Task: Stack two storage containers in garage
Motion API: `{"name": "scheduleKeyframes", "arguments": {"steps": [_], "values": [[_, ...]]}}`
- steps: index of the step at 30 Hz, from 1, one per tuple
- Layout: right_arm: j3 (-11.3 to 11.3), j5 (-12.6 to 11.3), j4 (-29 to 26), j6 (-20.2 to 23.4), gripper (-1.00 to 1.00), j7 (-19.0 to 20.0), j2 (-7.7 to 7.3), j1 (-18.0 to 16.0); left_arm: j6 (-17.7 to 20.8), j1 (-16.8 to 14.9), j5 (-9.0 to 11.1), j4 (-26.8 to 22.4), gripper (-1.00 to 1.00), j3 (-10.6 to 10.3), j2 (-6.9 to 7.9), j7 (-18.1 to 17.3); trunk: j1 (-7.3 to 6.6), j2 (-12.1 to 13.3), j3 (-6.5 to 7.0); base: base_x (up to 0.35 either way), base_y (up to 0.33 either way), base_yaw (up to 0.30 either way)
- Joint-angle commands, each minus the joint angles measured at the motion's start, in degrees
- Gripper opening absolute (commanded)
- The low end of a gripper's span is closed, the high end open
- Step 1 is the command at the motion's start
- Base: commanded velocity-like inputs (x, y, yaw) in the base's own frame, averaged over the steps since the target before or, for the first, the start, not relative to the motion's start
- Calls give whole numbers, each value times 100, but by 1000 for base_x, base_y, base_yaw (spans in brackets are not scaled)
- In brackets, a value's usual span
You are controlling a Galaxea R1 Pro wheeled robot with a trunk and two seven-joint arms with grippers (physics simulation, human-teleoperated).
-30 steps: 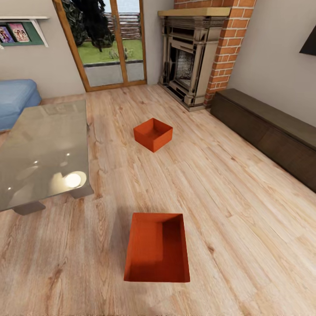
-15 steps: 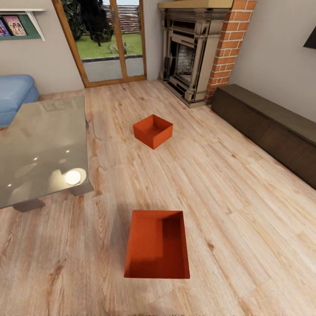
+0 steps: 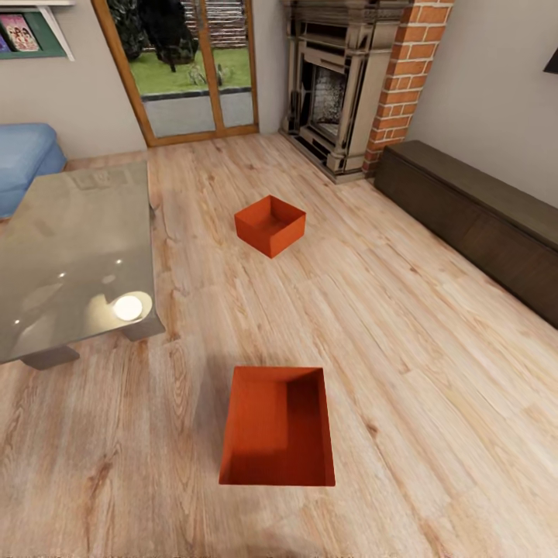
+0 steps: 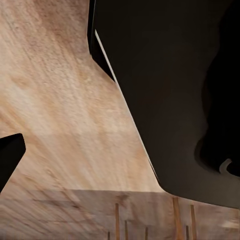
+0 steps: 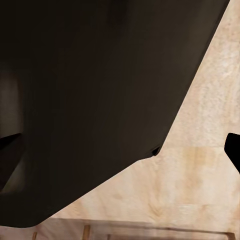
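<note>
Both storage containers (image 3: 277, 428) (image 3: 270, 225) on plank floor (image 3: 403, 325), apart from fingers (image 4: 9, 155).

bright even render, lamp glare on the glass table (image 3: 77, 256), blurry dark wrist views

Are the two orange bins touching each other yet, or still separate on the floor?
Apart. The head view shows a wide stretch of bare wood plank floor between the near storage container and the far storage container.

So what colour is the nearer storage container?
Orange-red all over, the nearer storage container shows best in the head view.
</note>
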Motion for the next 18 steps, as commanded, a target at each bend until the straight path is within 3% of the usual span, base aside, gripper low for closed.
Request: {"name": "scheduleKeyframes", "arguments": {"steps": [1, 18], "values": [[40, -59, 18, -35, 100, 30, 1, -5, 13, 0, 32, -6, 100, 10, -1, 4, 0, -1, -12, 0, 0, 0], [40, -63, 18, -32, 100, 29, 1, -5, 13, 0, 32, -6, 100, 10, -1, 4, 0, -1, -169, 0, 0, 0]]}}
